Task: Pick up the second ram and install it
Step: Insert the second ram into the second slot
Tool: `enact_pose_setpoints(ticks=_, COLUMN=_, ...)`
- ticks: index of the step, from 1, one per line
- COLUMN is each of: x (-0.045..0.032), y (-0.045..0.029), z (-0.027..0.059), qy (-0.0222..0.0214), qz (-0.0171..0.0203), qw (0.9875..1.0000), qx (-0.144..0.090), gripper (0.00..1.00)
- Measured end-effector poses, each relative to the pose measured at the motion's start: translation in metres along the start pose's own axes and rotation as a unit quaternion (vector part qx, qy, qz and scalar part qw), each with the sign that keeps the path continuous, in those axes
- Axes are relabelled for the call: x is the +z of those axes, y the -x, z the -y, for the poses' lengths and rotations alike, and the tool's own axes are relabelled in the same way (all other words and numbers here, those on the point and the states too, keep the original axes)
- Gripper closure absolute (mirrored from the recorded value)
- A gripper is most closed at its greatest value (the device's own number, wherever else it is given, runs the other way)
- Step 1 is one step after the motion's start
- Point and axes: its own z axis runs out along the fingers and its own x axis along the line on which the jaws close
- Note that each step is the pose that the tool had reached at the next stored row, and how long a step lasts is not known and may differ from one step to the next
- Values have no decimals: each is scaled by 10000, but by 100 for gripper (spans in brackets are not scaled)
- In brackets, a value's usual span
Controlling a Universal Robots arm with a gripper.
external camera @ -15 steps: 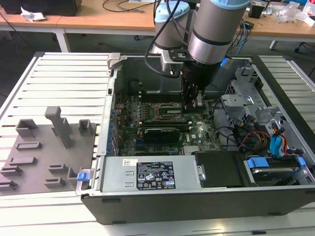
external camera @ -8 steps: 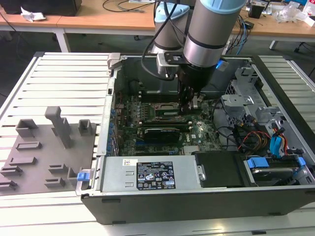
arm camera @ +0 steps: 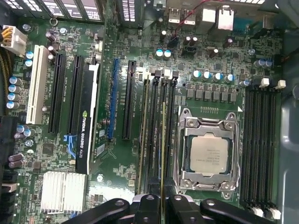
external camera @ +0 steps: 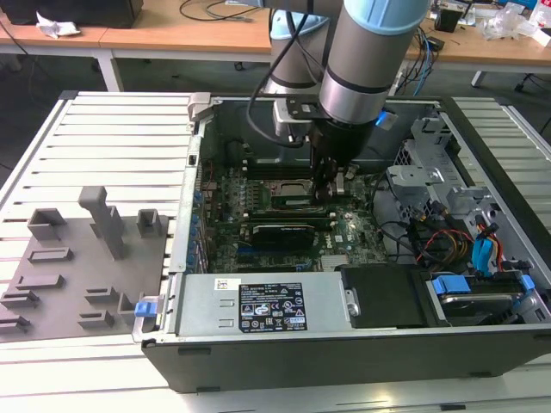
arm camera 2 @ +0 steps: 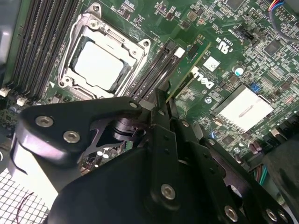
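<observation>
Inside the open computer case, the pincer is clenched on the second ram, a thin green stick seen edge-on. It is held upright above the memory slots just beside the processor socket, its long axis running along them.

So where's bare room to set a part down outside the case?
Bare table slats beyond the grey tray, beside the case wall. Crowded inside: the end effector holds the second ram by the processor socket; cables beside.
</observation>
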Motion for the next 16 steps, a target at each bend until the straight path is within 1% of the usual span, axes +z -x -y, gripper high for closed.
enact_pose_setpoints(ticks=3, x=26, y=-1, z=-6, qy=0, qz=0, qw=10000, qx=-1, gripper=86)
enact_pose_setpoints(ticks=6, x=71, y=-2, z=-15, qy=0, qz=-1, qw=10000, qx=0, gripper=86)
enact_pose_setpoints(ticks=8, x=91, y=-2, z=-33, qy=1, qz=-8, qw=10000, qx=1, gripper=86)
enact_pose_setpoints(ticks=9, x=98, y=-1, z=-50, qy=1, qz=-10, qw=10000, qx=2, gripper=86)
enact_pose_setpoints(ticks=10, x=112, y=2, z=-92, qy=0, qz=-10, qw=10000, qx=12, gripper=86)
enact_pose_setpoints(ticks=14, x=150, y=5, z=-162, qy=-10, qz=2, qw=9997, qx=230, gripper=86)
enact_pose_setpoints(ticks=16, x=167, y=10, z=-214, qy=-15, qz=8, qw=9995, qx=306, gripper=86)
